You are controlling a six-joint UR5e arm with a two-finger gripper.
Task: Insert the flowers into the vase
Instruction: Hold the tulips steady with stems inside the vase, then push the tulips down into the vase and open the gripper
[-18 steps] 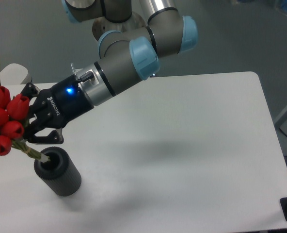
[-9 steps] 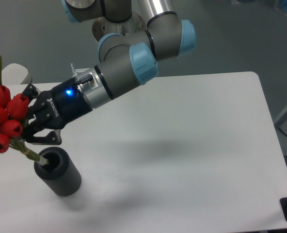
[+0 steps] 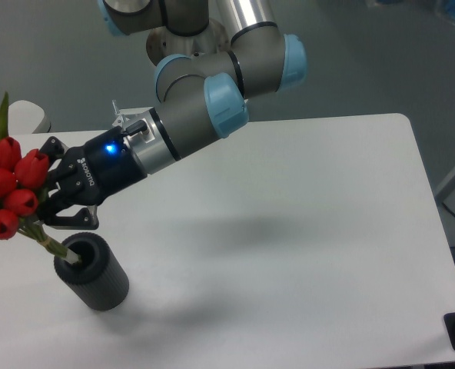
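Observation:
The flowers [image 3: 11, 186], a bunch of red tulip buds with green leaves, hang tilted at the left edge of the table. Their green stems point down to the right, and the stem tips reach into the mouth of the vase [image 3: 91, 271]. The vase is a dark grey ribbed cylinder that stands on the table at the front left. My gripper [image 3: 43, 211] is shut on the flowers' stems just above the vase, to its upper left. Part of the bunch is cut off by the frame's left edge.
A white rounded object [image 3: 24, 116] sits behind the flowers at the far left. The white table [image 3: 289, 231] reaches to the right and front. The arm's base stands behind the table's back edge.
The gripper and the flowers have shifted slightly down and right, and the stem tips have gone a little deeper into the vase's mouth. The vase has not moved.

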